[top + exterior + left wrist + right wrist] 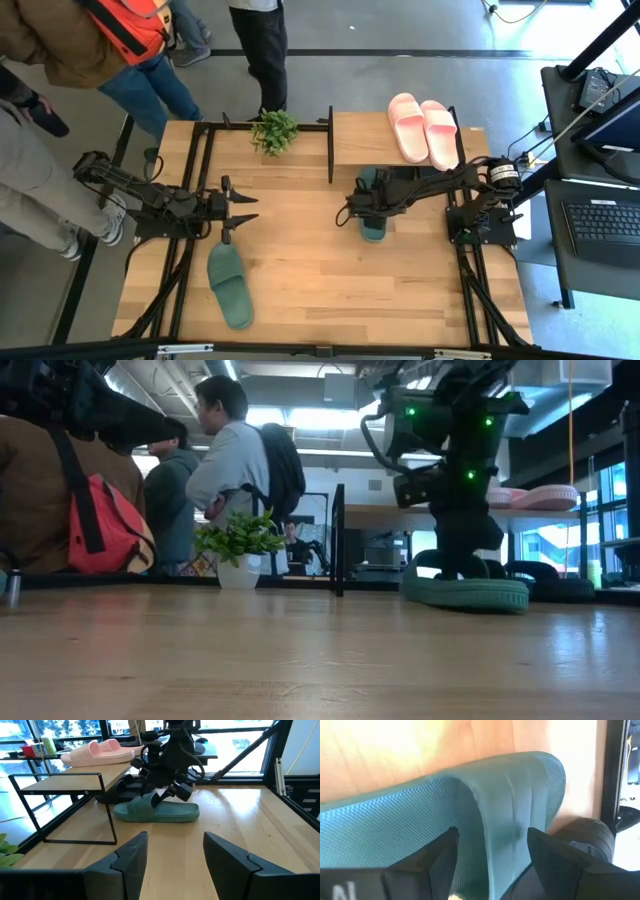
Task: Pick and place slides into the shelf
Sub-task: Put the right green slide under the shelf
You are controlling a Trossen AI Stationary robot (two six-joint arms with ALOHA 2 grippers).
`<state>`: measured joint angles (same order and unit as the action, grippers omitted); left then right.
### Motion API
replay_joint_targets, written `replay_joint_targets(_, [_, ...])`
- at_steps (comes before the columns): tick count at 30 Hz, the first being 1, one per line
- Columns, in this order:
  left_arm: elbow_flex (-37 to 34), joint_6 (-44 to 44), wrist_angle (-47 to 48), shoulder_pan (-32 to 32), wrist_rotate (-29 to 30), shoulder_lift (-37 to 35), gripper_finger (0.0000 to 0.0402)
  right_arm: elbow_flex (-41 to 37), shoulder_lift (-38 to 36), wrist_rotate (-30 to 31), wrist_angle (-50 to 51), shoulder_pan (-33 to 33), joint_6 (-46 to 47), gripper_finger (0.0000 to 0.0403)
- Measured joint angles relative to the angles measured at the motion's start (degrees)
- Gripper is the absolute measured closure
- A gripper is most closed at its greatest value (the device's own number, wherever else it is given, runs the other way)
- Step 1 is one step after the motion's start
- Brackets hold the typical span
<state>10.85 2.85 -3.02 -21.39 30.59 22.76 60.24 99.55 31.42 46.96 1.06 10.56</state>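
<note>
One green slide (373,222) lies sole down on the table in front of the shelf (360,140). It also shows in the low view (465,592) and the left wrist view (155,811). My right gripper (366,207) is open and points down over it, with its fingers on either side of the wide strap (507,815). The other green slide (230,285) lies near the front left. My left gripper (245,210) is open and empty above the table's left part. The pink pair (425,130) lies on the shelf's top plank. The black pair (117,795) lies under it. My right gripper has one finger (437,857) on each side of the green slide's strap (495,820), coming from above and pointing down. I cannot tell whether the fingers touch the strap. The slide rests flat on the table.
A small potted plant (273,130) stands at the far edge beside the shelf's black frame (107,810). Several people (120,60) stand beyond the table's far left. Bare wood lies between the two green slides.
</note>
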Motion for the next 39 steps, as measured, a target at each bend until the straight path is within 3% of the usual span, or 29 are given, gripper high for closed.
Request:
replay_joint_targets(13, [0.0, 0.0, 0.02, 0.0, 0.0, -0.02, 0.0217, 9.08, 0.0, 0.1, 13.99, 4.53, 11.57, 0.0166])
replay_joint_targets(27, [0.0, 0.0, 0.02, -0.01, -0.02, -0.01, 0.0217, 8.8, 0.02, -5.11, 11.54, 22.02, 16.62, 0.0167])
replay_joint_targets(39, [0.0, 0.0, 0.02, -0.01, -0.02, -0.01, 0.0217, 7.6, 2.17, -6.08, 4.51, 23.09, 13.86, 0.021])
